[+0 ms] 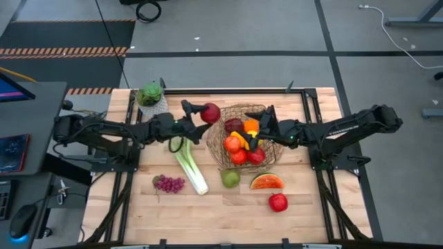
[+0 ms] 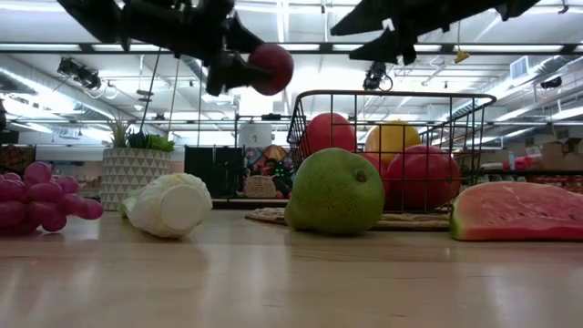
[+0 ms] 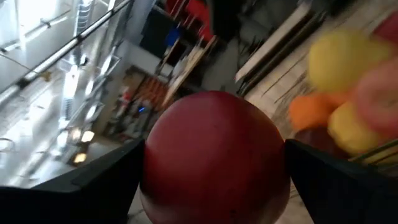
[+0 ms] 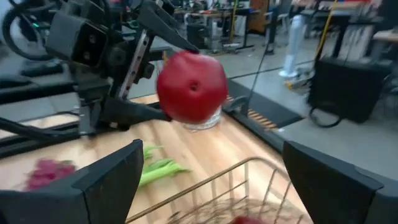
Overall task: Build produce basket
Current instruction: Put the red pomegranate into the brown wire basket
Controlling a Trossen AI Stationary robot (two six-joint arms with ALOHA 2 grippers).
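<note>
That apple (image 3: 214, 158) pinched in the left gripper (image 1: 201, 112) sits just short of the basket (image 1: 219, 149) rim, so letting go here probably bounces it onto the tabletop (image 1: 311, 207), and the right gripper (image 1: 261, 124), jaws spread empty over the basket, could get clipped.

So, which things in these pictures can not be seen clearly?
- Basket contents, high view: the right gripper covers part of the pile.
- Leek, low view: only its cut end shows.
- Grapes, low view: cut by the edge.
- Apple, left wrist view: fills the lower middle of the frame, hiding part of the table; fruit behind is blurred.
</note>
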